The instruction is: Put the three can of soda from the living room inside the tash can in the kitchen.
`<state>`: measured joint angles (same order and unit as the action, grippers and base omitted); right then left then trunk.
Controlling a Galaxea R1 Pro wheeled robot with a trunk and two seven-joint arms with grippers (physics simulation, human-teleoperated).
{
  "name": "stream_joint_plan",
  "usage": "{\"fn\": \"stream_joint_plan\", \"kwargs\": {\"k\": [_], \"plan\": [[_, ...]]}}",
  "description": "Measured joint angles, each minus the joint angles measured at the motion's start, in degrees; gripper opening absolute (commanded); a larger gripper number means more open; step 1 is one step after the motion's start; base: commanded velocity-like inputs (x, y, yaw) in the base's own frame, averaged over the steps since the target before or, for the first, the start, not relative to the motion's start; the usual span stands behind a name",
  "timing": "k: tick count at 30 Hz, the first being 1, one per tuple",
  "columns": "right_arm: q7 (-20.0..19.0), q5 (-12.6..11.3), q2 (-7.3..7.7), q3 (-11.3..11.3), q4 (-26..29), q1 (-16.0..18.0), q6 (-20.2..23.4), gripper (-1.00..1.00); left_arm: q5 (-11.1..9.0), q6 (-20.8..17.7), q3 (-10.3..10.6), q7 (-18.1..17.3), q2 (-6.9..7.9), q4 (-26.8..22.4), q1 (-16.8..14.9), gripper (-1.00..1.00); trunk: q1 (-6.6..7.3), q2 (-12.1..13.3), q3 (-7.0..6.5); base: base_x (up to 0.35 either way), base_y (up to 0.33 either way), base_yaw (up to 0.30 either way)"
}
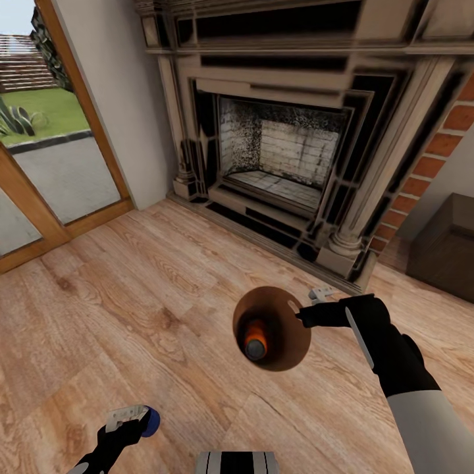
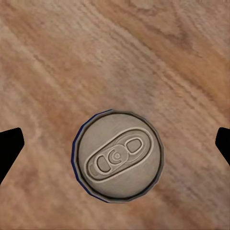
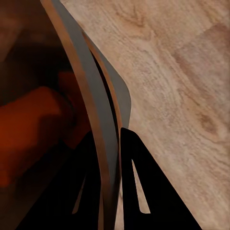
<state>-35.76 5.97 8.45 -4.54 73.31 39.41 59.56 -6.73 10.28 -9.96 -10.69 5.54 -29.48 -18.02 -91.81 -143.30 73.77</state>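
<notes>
Bin [image 1: 280,342] pinched at its rim by our right fingers [image 3: 108,158], carrying orange cans [image 1: 255,342]; our left fingers [image 2: 9,148], spread, hovered astride the blue can [image 2: 117,155] on the floor [image 1: 131,296], ready to grasp it.

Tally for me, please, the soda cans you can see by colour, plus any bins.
Orange soda cans: at least 1, inside the bin; a second cannot be confirmed
Dark blue soda can: 1
Trash bin: 1
Total: 3 things
</notes>
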Motion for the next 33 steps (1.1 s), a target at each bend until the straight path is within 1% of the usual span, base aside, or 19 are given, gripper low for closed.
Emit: {"fn": "stream_joint_plan", "kwargs": {"k": [19,28,32,33], "plan": [[0.0,-0.1,-0.05,0.0,1.3,-0.7,0.0,-1.00,0.0,0.4,-0.1,0.0,-0.09,-0.3,0.0,1.00,0.00,0.0,0.00,0.000,0.000,0.000],[0.0,0.0,0.00,0.0,1.4,-0.7,0.0,-1.00,0.0,0.4,0.0,0.0,-0.09,-0.1,0.0,1.00,-0.24,-0.1,1.99,0.000,0.000,0.000],[0.0,0.0,0.00,0.0,2.3,-1.1,0.0,-1.00,0.0,0.4,0.0,0.0,-0.10,-0.1,0.0,1.00,-0.34,-0.2,2.87,0.000,0.000,0.000],[0.0,0.0,0.00,0.1,2.3,-1.1,0.0,-1.00,0.0,0.4,0.0,0.0,-0.09,-0.1,0.0,1.00,-0.34,-0.2,2.88,0.000,0.000,0.000]]}}
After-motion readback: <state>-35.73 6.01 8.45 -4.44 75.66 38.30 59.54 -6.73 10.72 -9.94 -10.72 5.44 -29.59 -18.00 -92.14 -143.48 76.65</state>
